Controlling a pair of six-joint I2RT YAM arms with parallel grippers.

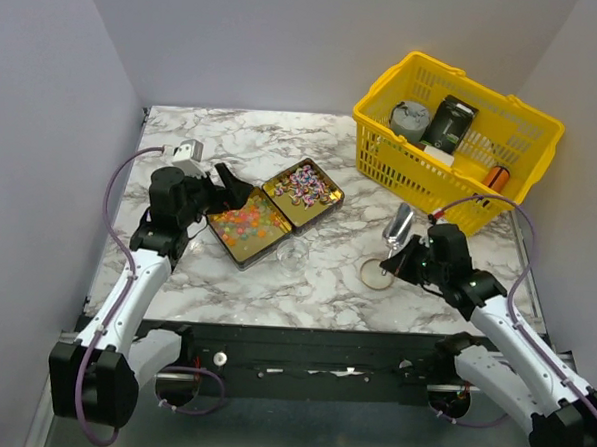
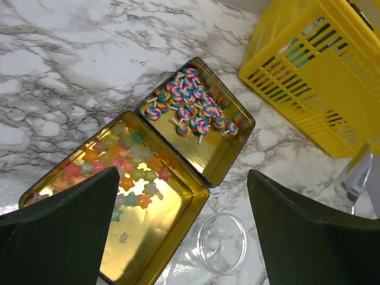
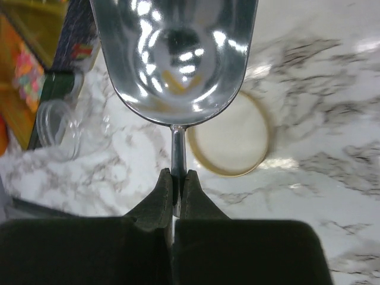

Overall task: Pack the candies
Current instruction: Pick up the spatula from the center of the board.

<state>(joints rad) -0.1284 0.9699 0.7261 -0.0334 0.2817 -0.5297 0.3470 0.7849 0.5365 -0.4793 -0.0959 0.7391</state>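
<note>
An open gold tin (image 1: 239,258) lies left of centre. Its near half holds small pastel star-shaped candies (image 1: 247,219), its far half tiny swirl lollipop candies (image 1: 302,186). Both show in the left wrist view, the stars (image 2: 119,163) and the lollipops (image 2: 190,107). A clear empty jar (image 1: 293,253) stands upright by the tin's near corner (image 2: 222,243). My left gripper (image 1: 220,191) is open and empty above the tin's left half (image 2: 181,178). My right gripper (image 1: 409,261) is shut on the handle of an empty metal scoop (image 3: 178,65), held over the table (image 3: 176,178).
A round jar lid (image 1: 376,275) lies on the marble under the scoop (image 3: 234,145). A yellow basket (image 1: 421,175) at the back right holds a grey round tin (image 1: 410,117), a dark packet (image 1: 450,123) and an orange cylinder (image 1: 496,178).
</note>
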